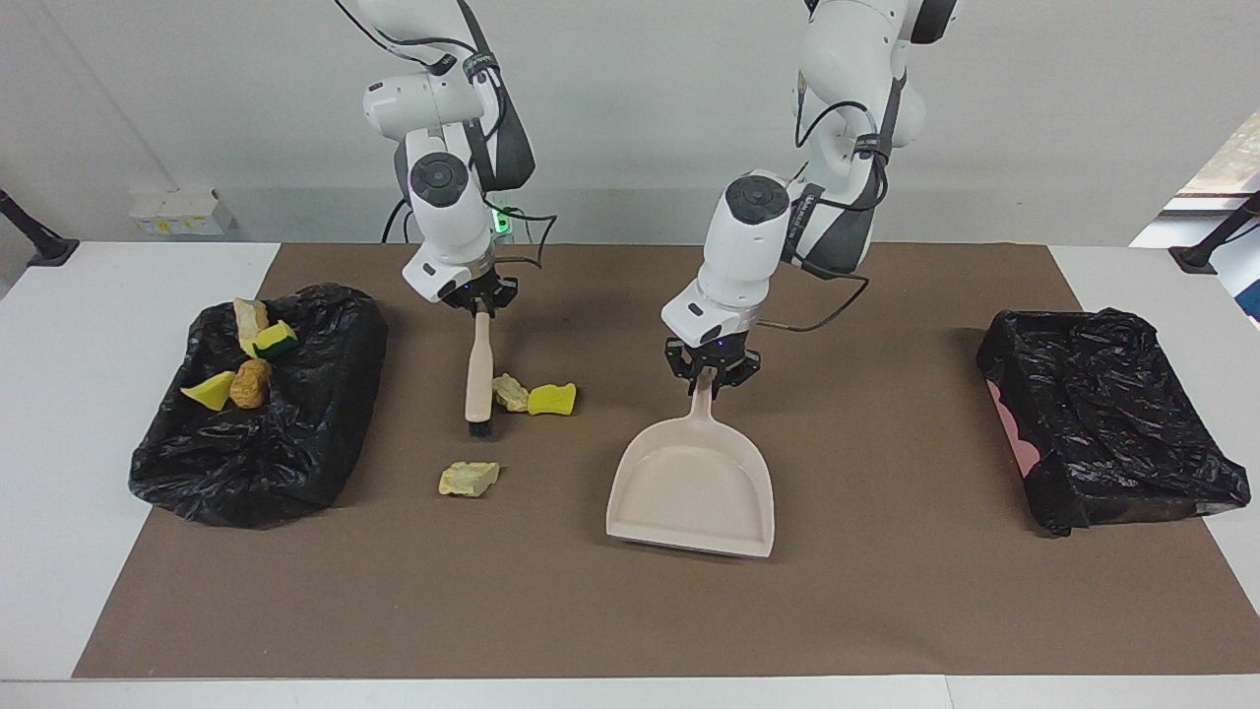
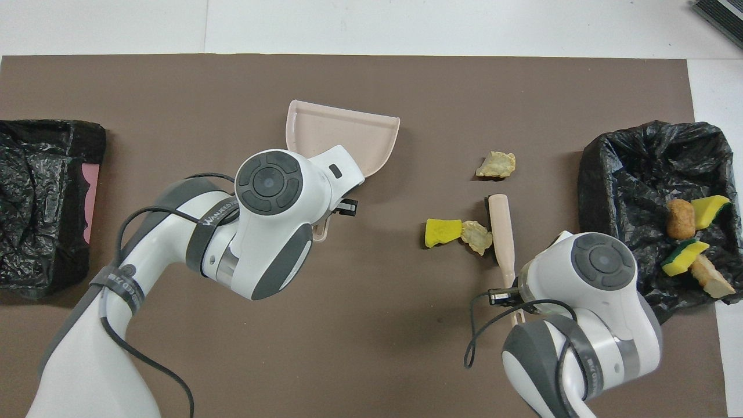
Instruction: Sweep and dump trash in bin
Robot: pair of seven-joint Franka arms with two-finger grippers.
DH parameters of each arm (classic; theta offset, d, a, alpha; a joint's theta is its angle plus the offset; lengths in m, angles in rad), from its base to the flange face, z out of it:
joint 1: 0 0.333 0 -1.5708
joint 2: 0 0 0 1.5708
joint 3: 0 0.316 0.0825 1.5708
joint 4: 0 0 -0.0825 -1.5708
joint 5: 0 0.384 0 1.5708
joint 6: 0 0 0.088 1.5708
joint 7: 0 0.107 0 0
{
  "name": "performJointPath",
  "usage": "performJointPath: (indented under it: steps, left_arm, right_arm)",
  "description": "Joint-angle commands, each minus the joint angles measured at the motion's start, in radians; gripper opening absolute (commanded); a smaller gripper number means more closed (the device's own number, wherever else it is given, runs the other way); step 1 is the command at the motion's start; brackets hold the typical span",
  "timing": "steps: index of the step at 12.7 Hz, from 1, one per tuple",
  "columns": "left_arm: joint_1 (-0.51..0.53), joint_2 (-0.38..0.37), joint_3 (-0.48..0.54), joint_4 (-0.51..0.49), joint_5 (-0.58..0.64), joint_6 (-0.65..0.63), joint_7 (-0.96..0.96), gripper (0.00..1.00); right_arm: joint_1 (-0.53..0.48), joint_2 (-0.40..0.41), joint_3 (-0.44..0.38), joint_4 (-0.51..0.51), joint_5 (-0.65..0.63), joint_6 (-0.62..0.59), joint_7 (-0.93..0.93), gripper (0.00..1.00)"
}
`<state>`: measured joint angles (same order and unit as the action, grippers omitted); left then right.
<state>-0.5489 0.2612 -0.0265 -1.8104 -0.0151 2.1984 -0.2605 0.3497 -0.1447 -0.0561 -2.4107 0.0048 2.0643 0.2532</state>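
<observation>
Brown matting (image 1: pixel 886 611) covers the middle of the desk (image 1: pixel 59 473), and on it we find both tools in use. We see the left claw (image 1: pixel 711 379) clenched on the handle of the beige dustpan (image 1: pixel 694 487), which sits tilted, its open mouth pointing away from the robots. We see the right claw (image 1: pixel 478 300) clenched on the upper end of the brush (image 1: pixel 478 379); the brush head is down at the mat, with the handle leaning up toward the robots.

We locate the trash as follows. One pale beige chunk (image 1: pixel 510 392) touches the brush, and a yellow sponge piece (image 1: pixel 551 399) touches that chunk, on the dustpan's side of it. A second beige chunk (image 1: pixel 469 479) lies apart, farther from the robots than the brush. Four more scraps (image 1: pixel 246 359) rest on the black-lined bin (image 1: pixel 285 433) at the right arm's end of the desk. A second black-lined bin (image 1: pixel 1112 414) stands at the left arm's end.
</observation>
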Motion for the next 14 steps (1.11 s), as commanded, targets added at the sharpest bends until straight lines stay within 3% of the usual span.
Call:
performJointPath:
  steps: [1, 3, 8, 12, 14]
  left_arm:
    - [0.044, -0.075, 0.000, -0.017, 0.015, -0.110, 0.233, 0.00]
    - [0.099, -0.096, 0.000, -0.021, 0.015, -0.195, 0.514, 0.00]
    - [0.210, -0.114, 0.000, -0.072, 0.038, -0.215, 1.047, 0.00]
    - [0.224, -0.177, 0.000, -0.206, 0.107, -0.108, 1.127, 0.00]
    - [0.224, -0.192, 0.000, -0.257, 0.119, -0.069, 1.281, 0.00]
  right_arm:
    - [0.044, 0.026, 0.004, 0.007, 0.018, 0.017, 0.058, 0.00]
    - [0.071, 0.034, 0.004, 0.008, 0.018, 0.055, 0.092, 0.00]
    - [0.083, 0.039, 0.005, 0.008, 0.018, 0.060, 0.092, 0.00]
    - [0.135, 0.046, 0.005, 0.022, 0.067, 0.063, 0.090, 0.00]
    - [0.159, 0.051, 0.005, 0.038, 0.101, 0.060, 0.090, 0.00]
